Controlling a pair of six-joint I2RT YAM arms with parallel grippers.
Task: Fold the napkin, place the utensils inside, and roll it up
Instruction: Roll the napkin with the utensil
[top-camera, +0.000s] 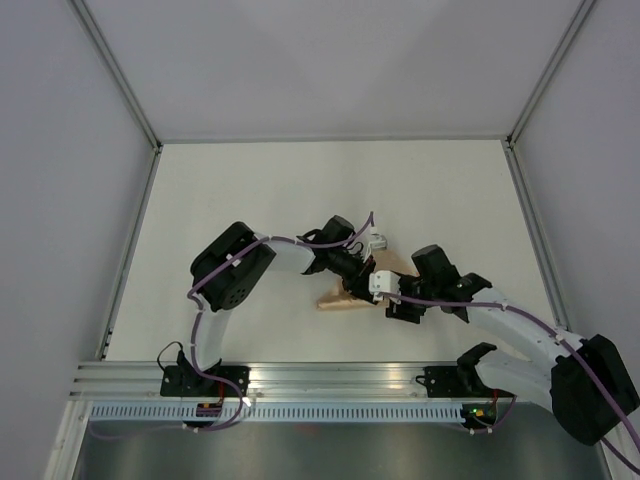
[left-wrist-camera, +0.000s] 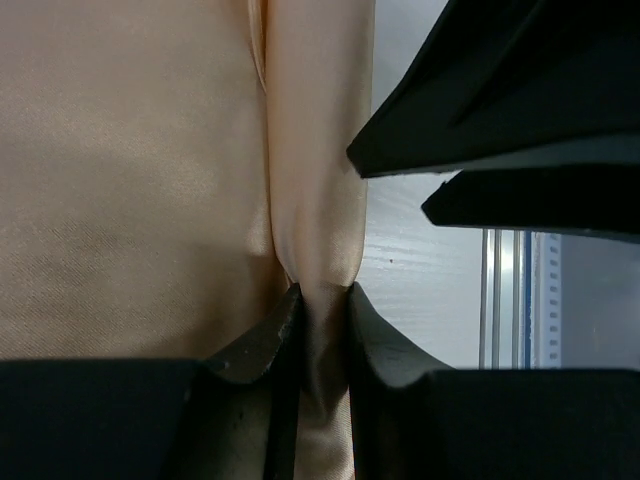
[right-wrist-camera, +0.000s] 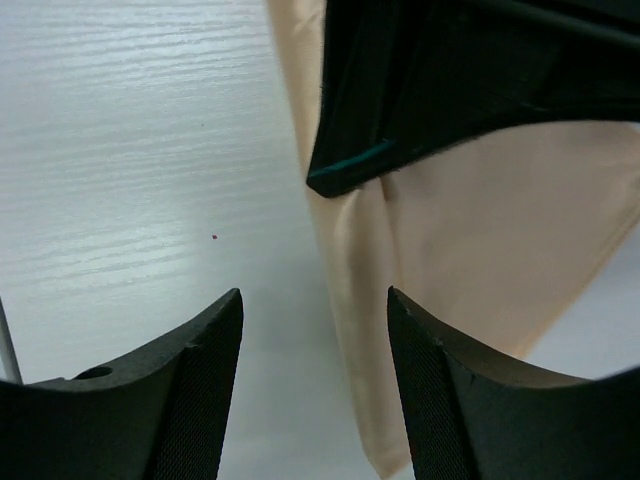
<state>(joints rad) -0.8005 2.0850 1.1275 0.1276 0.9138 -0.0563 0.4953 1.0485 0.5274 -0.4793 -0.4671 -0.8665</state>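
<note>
Left gripper pinches napkin (on table)

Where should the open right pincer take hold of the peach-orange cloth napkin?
Grip the peach-orange cloth napkin's free long edge, coming down from the white table side: that edge lies flat under the right pincer's open fingers, and the left pincer pinches a raised fold.

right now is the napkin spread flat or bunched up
Bunched, not flat: the left gripper pinches a raised fold of the napkin.
</note>
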